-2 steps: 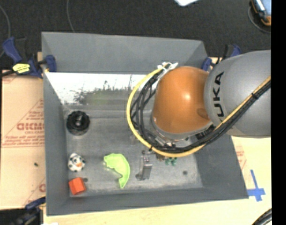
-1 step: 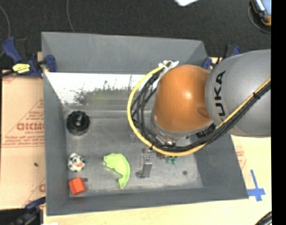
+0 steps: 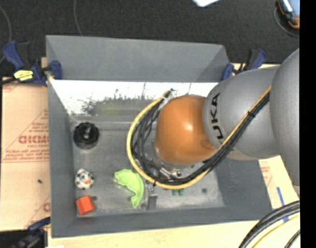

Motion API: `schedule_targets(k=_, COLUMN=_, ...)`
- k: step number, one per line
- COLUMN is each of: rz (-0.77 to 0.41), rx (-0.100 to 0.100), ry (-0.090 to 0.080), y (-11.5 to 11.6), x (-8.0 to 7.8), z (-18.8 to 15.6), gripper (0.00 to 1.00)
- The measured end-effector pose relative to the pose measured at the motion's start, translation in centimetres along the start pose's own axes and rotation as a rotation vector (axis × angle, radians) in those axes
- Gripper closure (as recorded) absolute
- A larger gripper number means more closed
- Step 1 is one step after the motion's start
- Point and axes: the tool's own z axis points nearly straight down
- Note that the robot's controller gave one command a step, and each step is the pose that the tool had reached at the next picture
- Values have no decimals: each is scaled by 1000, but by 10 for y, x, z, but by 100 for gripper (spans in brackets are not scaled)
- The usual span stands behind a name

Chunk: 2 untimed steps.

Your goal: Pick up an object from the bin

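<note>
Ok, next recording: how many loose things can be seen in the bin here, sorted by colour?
black round knob: 1
white ball with dark spots: 1
orange-red block: 1
light green crumpled thing: 1
Total: 4 in plain sight; the arm covers part of the floor, so anything under it goes uncounted.

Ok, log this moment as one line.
gripper: low, just right of green floppy thing | bin left side: black knob, white ball, orange block
</note>
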Motion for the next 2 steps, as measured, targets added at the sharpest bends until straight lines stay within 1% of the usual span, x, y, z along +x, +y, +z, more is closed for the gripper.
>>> schedule_targets(k=1, rz=-34, rx=-1, ry=6, y=4, x=4, z=49, gripper=0)
schedule_targets(k=2, rz=-53, rx=-2, ry=-2, y=-5, x=-6, z=72, gripper=100)
